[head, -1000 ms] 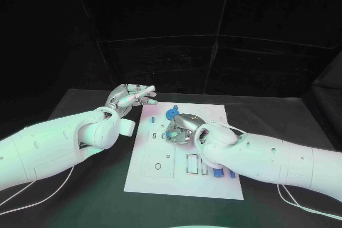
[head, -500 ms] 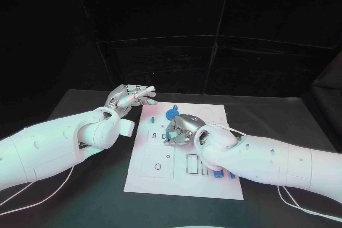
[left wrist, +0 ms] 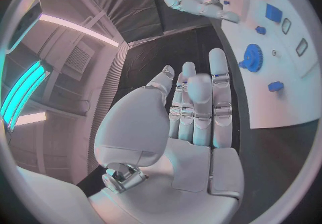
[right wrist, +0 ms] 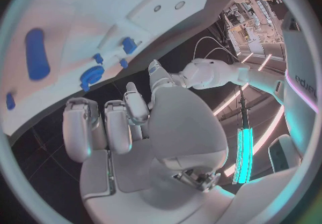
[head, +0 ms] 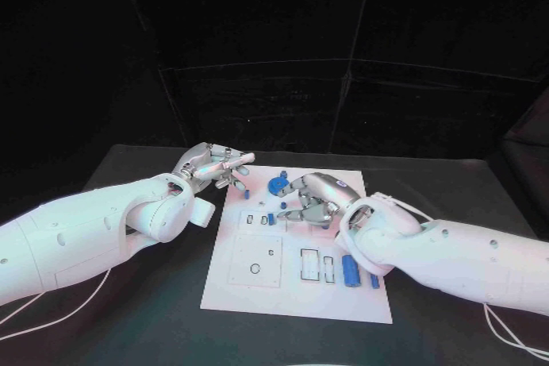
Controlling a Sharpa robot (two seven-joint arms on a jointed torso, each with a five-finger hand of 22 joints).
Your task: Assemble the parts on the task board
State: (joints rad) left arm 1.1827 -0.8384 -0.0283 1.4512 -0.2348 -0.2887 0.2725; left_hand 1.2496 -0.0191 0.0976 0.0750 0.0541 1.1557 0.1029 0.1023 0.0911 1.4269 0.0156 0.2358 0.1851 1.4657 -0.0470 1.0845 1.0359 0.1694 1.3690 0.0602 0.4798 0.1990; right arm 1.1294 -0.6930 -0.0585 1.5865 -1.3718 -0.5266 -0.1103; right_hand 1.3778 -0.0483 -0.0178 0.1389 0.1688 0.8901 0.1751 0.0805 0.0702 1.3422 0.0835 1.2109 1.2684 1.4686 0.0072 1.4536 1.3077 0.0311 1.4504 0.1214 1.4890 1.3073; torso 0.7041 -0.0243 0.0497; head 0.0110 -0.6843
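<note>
The left robot hand (head: 213,164) is hovering above the black counter (head: 137,302) just off the far left corner of the task board (head: 300,294). Its fingers (left wrist: 218,82) are lying close together and nearly straight, the thumb folded across them, and nothing is sitting in them. The white left arm (head: 92,231) is reaching in low across the counter beside the board's left edge.

The right robot hand (head: 317,198) is hanging over the far half of the board, palm turned down. Its fingers (right wrist: 115,125) are curling inward side by side and are gripping nothing. The right arm (head: 458,255) is lying across the board's right edge and is covering part of it.

The task board is lying flat in the middle of the counter. A blue gear (head: 279,183) is standing near its far edge, between the two robot hands and just beside the right one. A small blue part (head: 271,219) is sitting by the small slots right under the right robot hand. A longer blue peg (head: 351,271) is lying near the board's right edge, close against the right arm, next to the empty rectangular slots (head: 310,264). A square recess with a small oval hole (head: 254,268) is showing on the board's near left part
</note>
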